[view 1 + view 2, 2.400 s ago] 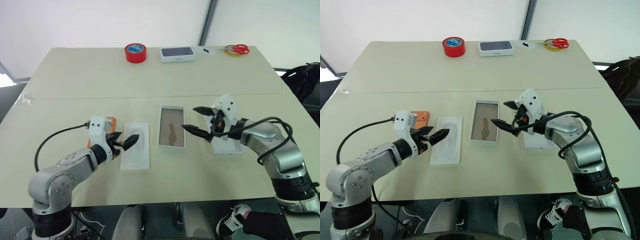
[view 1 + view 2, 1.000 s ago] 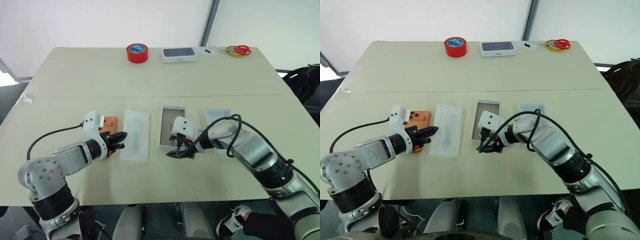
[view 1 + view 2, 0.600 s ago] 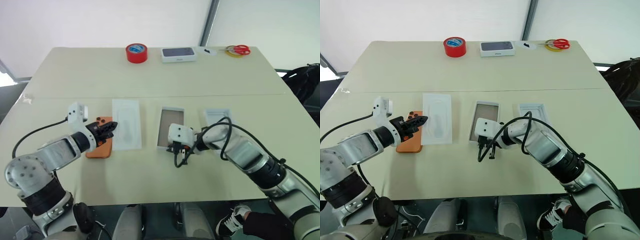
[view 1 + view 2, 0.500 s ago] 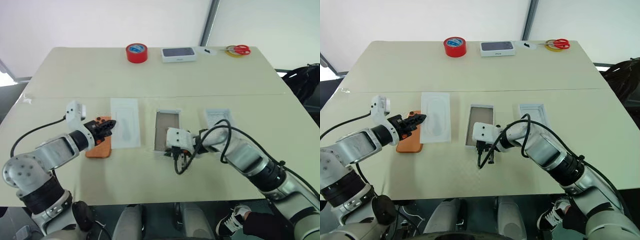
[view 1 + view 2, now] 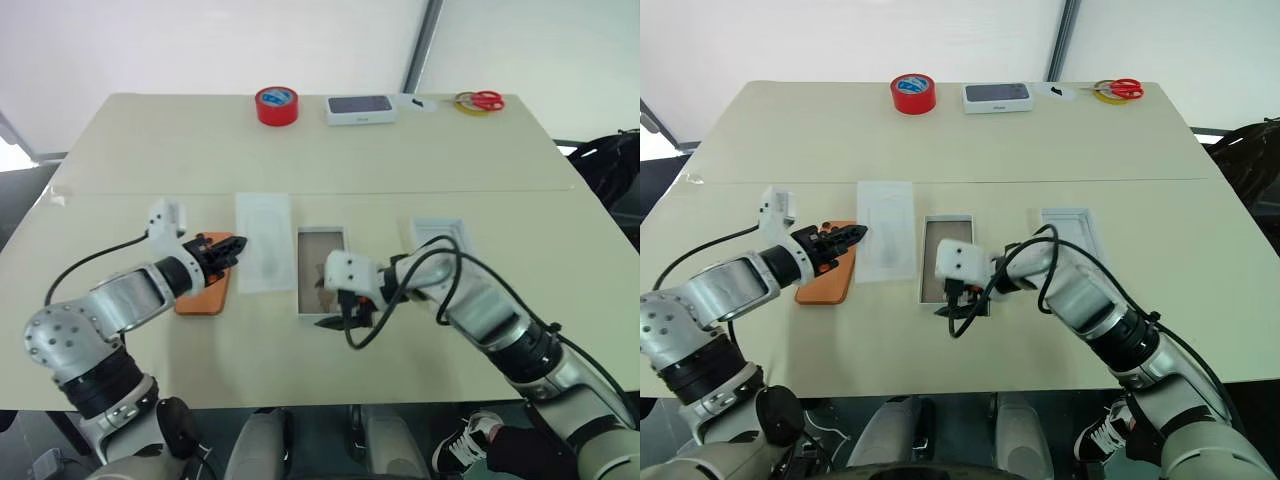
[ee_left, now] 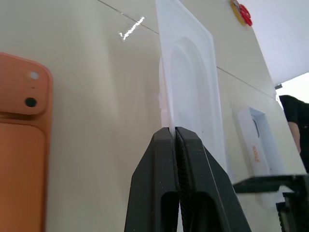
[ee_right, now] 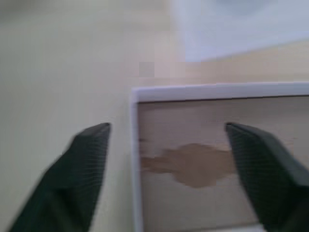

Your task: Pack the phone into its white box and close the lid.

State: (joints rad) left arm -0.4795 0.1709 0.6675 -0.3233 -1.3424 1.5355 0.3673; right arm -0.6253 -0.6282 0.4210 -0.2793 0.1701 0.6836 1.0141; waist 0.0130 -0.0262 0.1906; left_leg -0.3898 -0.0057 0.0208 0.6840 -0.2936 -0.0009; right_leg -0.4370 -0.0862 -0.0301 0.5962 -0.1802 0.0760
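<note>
Desk [image 5: 300,140], pale beige, carries everything. White insert tray [image 5: 264,255] is held up off the desk by the left claw, w/ the white box [image 5: 320,270] just beside it, tan inside showing a dark mark. The lid [image 5: 441,237] sits apart from the box toward the right edge, pale inside up. The phone [image 5: 205,285] lies flat, camera side up, between tray and left edge. Far edge: white box w/ dark top [image 5: 360,108], red tape roll [image 5: 275,104], scissors [image 5: 478,99]. Left claw [image 6: 175,137] clenched, fingers together, holding the tray by its left long edge. Right claw [image 7: 169,164] spread wide, holding nothing, over the box's front end.
</note>
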